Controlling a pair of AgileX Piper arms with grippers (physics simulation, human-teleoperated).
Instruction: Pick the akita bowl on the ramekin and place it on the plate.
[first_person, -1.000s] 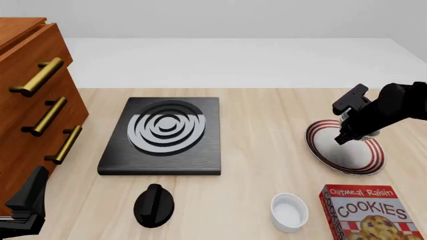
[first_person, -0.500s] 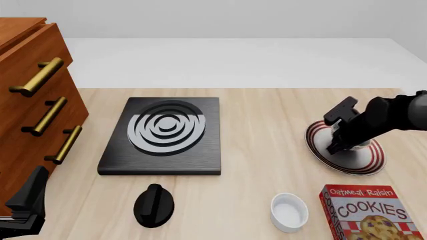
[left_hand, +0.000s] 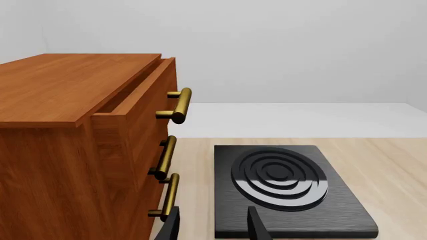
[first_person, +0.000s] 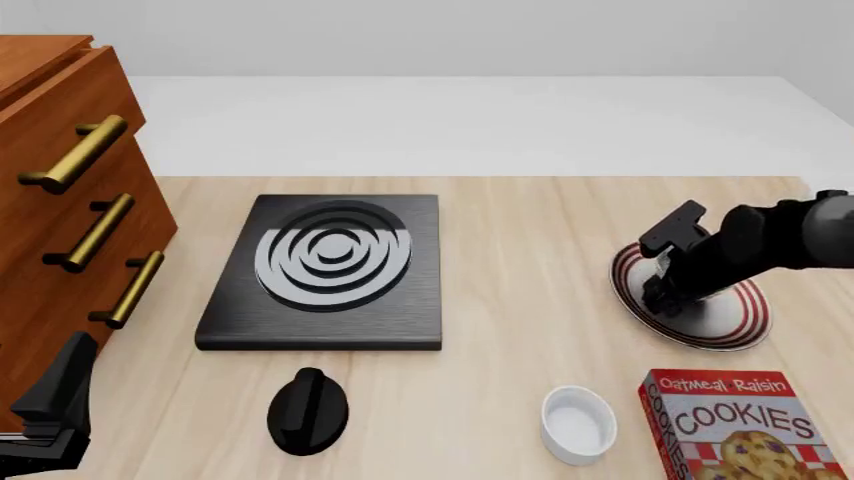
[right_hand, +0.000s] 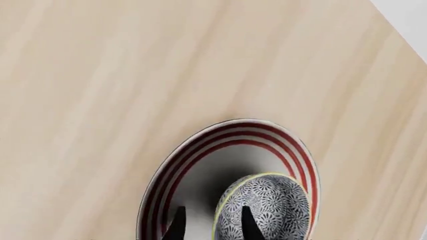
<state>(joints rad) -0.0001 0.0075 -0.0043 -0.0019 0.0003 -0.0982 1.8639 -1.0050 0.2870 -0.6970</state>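
1. My right gripper (right_hand: 210, 225) is open around the akita bowl's rim, 1 finger inside and 1 outside, and has let the bowl go.
2. The bowl sits low over the plate (right_hand: 193, 160), inside the red rings; I cannot tell whether it touches yet.
3. The ramekin (first_person: 578, 424) stands bare beside the cookie box (first_person: 741, 425).
4. My left gripper (left_hand: 212, 227) idles, fingers parted, facing the stove (left_hand: 287, 185).
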